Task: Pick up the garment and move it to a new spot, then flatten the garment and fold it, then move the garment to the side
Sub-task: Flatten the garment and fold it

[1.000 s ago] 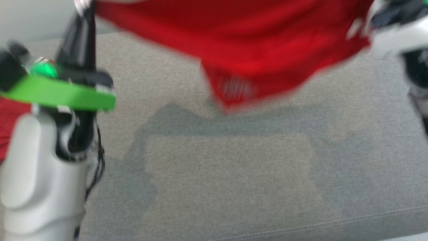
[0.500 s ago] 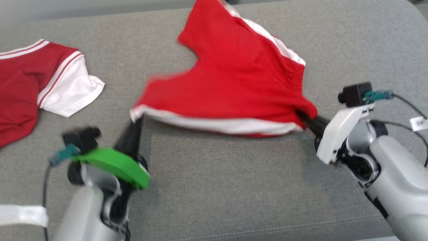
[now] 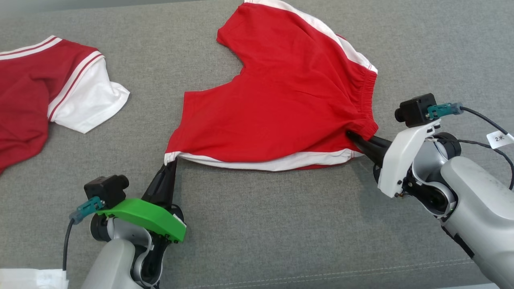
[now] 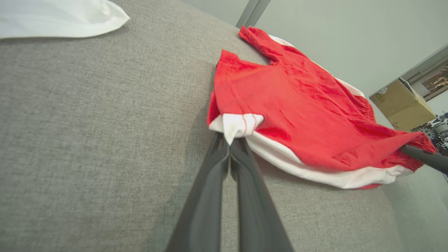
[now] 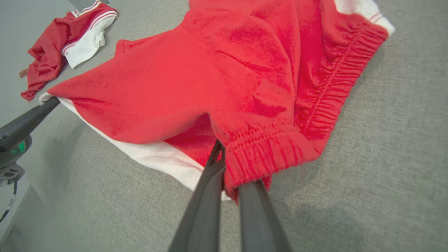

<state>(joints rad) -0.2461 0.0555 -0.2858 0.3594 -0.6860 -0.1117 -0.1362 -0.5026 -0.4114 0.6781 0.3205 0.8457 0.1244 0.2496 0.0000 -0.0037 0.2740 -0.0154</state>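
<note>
The red shorts (image 3: pixel 281 104) lie spread but rumpled on the grey cushion (image 3: pixel 281 228), the left gripper (image 3: pixel 172 162) clamped on a white hem corner and the right gripper (image 3: pixel 352 136) clamped on the waistband, so placing looks done while smoothing, folding and setting aside remain.

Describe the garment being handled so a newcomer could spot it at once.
On the grey cushion, look to the middle. The bright red shorts lie spread, with the left claw pinching a white-trimmed leg corner and the right claw gripping the gathered waistband. Unlike the darker red jersey with a white sleeve to the left, they have an elastic waist and two legs.
</note>
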